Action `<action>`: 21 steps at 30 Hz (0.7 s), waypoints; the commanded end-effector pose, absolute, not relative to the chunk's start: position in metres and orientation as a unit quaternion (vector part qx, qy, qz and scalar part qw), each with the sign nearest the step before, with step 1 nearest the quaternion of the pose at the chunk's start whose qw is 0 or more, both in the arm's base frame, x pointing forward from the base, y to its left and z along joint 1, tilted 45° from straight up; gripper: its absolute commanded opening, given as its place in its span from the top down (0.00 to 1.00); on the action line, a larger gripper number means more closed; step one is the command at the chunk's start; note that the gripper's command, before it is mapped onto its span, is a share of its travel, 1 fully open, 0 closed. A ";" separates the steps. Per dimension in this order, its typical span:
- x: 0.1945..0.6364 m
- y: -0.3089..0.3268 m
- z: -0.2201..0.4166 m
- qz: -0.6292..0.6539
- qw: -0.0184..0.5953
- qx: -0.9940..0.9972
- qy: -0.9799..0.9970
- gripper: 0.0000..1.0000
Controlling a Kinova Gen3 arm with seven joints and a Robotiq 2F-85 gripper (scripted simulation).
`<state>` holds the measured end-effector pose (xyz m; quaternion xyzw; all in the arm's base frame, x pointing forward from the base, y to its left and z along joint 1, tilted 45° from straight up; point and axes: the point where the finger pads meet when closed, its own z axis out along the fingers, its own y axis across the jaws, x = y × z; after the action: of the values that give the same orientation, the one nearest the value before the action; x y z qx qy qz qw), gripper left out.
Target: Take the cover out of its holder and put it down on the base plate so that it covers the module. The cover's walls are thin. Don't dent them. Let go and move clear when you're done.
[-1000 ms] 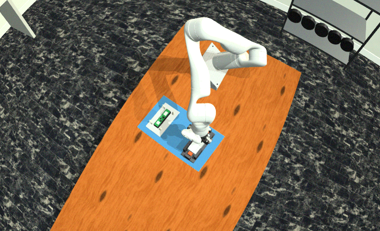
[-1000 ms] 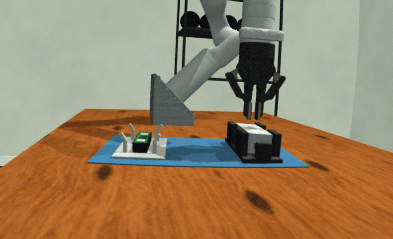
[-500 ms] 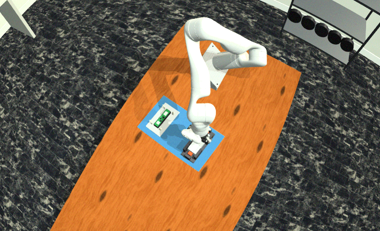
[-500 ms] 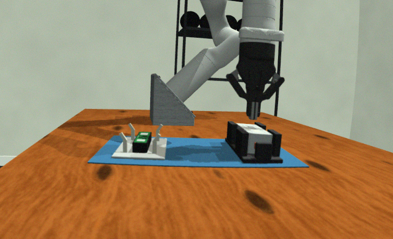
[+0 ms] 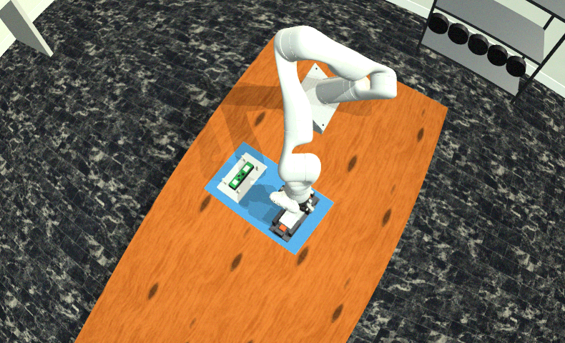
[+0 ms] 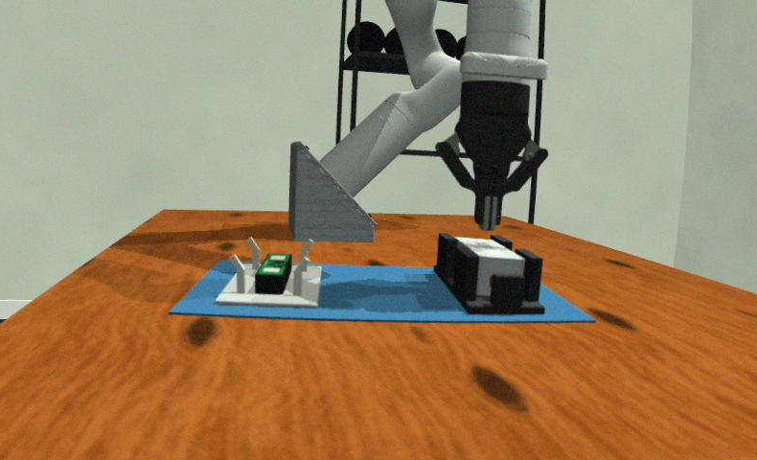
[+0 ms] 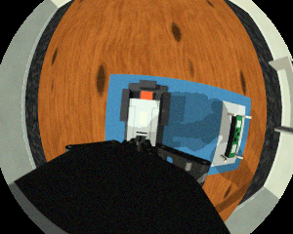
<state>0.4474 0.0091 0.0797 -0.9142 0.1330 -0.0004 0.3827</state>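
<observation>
The white cover [image 5: 289, 219] [image 6: 493, 255] [image 7: 142, 116] sits in its black holder [image 5: 292, 233] [image 6: 508, 293] [image 7: 126, 112] at the right end of the blue mat [image 5: 255, 208] [image 6: 382, 296] [image 7: 186, 117]. An orange tab shows at the holder's near end. The green module [image 5: 239, 175] [image 6: 272, 272] [image 7: 236, 136] lies on the white base plate [image 5: 239, 194] [image 6: 309, 291] [image 7: 227, 120] at the mat's left end, between thin upright posts. My gripper [image 6: 488, 218] [image 7: 141, 141] hangs just above the cover's far end. Its fingers are shut together with nothing between them.
The arm's grey wedge mount [image 5: 320, 110] [image 6: 320, 205] stands on the wooden table behind the mat. A black shelf rack with dark discs [image 5: 477, 42] [image 6: 365, 36] stands beyond the table. The table edges drop to a dark floor.
</observation>
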 end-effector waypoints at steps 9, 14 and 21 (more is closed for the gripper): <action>0.448 0.008 0.080 -0.001 0.382 -0.914 0.133 0.00; 0.448 0.008 0.080 -0.001 0.382 -0.914 0.133 0.00; 0.448 0.008 0.080 -0.001 0.382 -0.914 0.133 0.00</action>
<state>0.4474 0.0091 0.0797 -0.9142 0.1330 -0.0004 0.3827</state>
